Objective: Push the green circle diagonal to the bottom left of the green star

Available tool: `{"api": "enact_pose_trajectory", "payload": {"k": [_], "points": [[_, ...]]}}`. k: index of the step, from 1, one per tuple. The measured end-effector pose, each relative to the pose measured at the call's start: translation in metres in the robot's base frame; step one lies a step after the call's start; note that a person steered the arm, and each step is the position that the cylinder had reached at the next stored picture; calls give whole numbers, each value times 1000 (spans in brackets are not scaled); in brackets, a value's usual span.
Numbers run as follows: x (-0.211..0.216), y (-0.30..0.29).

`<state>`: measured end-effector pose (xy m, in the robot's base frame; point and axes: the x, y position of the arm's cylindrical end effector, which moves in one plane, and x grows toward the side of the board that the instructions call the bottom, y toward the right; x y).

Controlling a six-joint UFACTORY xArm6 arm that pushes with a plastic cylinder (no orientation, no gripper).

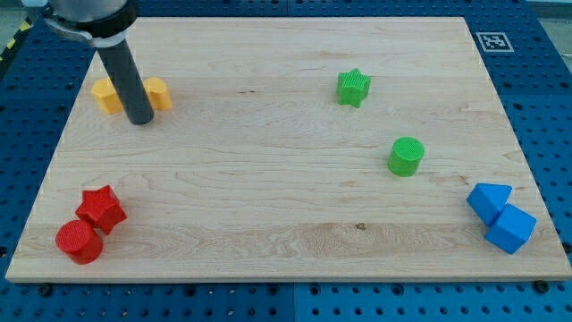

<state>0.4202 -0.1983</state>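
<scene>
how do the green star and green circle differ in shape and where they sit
The green star has pointed arms; the green circle is a round cylinder. The green star sits nearer the view's top, the green circle lower and further to the view's right. Both are green, stand apart, and lie far from my tip.

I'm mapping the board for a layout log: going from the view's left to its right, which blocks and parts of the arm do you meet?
red circle → red star → my tip, set in front of the yellow blocks → green star → green circle → blue blocks
</scene>
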Motion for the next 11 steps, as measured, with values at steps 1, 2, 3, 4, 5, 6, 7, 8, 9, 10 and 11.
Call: {"api": "enact_pose_trajectory", "payload": {"k": [1, 2, 3, 4, 5, 6, 7, 8, 9, 10, 11], "points": [[35, 28], [62, 79], [71, 148], [74, 224], [79, 281], [82, 281], [104, 292], [108, 297], [108, 308], [108, 346], [108, 369]]}}
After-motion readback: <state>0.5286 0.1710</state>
